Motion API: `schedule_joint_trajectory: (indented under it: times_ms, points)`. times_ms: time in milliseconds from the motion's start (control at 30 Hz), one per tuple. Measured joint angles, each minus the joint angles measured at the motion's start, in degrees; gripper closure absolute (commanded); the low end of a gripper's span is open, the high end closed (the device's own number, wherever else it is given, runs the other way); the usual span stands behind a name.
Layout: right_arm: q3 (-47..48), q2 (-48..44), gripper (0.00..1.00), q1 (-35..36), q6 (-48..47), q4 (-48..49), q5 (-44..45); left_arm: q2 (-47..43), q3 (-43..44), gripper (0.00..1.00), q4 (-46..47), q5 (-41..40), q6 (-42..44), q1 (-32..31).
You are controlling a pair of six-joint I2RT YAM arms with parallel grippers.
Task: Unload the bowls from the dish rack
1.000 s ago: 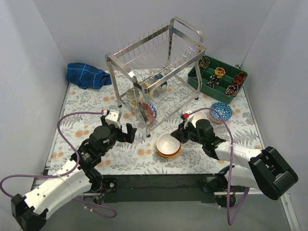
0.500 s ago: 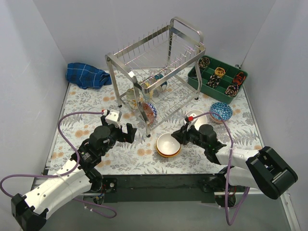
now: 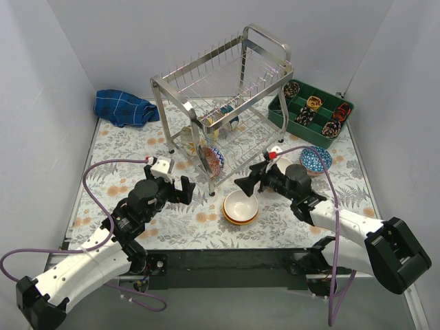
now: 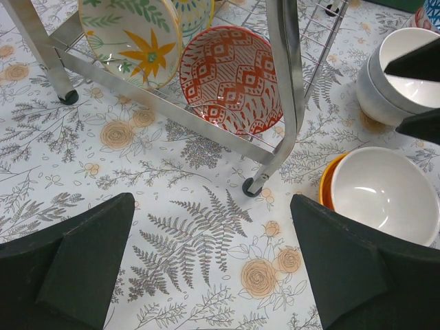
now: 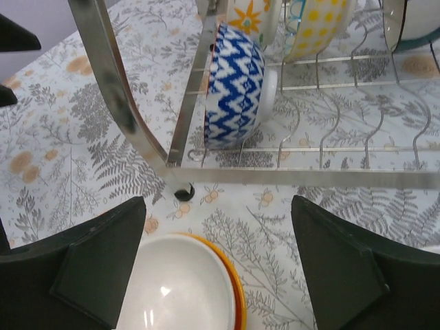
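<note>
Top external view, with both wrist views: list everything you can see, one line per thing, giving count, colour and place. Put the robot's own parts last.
Dish rack: one, shiny steel, far centre of the table.
Bowls in the rack: several, count unclear, patterned, lower tier; the front one is red-and-white inside.
Stacked bowls: two, white inside orange, on the table before the rack.
Blue patterned bowl: one, right of the rack.
White bowl: at least one, beside the blue one.
Compartment tray: one, green, far right.
Cloth: one, blue checked, far left.
Left gripper: one, black, open, near the rack's front leg.
Right gripper: one, black, open, by the stacked bowls.
</note>
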Motion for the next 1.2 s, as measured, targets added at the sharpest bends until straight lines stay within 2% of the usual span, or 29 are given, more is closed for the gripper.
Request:
schedule_joint_trajectory:
  times_ms: [167, 400, 533, 900, 1100, 1200]
  points:
    - [9.20, 6.38, 0.01, 0.00, 0.70, -2.73, -0.35, 0.00, 0.00, 0.02, 0.00, 0.00, 0.00, 0.02]
    - [23.87, 20.65, 0.01, 0.00, 4.59, -7.19, -2.01, 0.00, 0.00, 0.02, 0.00, -0.22, 0.00, 0.04]
    - [28.50, 26.51, 0.01, -0.02, 7.43, -8.35, -2.36, 0.00, 0.00, 0.02, 0.00, -0.24, 0.02, 0.04]
    - [34.07, 37.62, 0.03, -0.96, 13.38, -9.11, -7.37, 0.00, 0.00, 0.02, 0.00, -0.22, 0.02, 0.04]
    - [34.40, 38.95, 0.15, -1.16, 14.97, -9.75, -9.18, 0.07, 0.00, 0.02, 0.00, -0.22, 0.02, 0.11]
    - [35.01, 38.99, 0.25, -1.16, 15.41, -9.81, -10.14, 0.20, 0.00, 0.02, 0.00, -0.22, 0.02, 0.26]
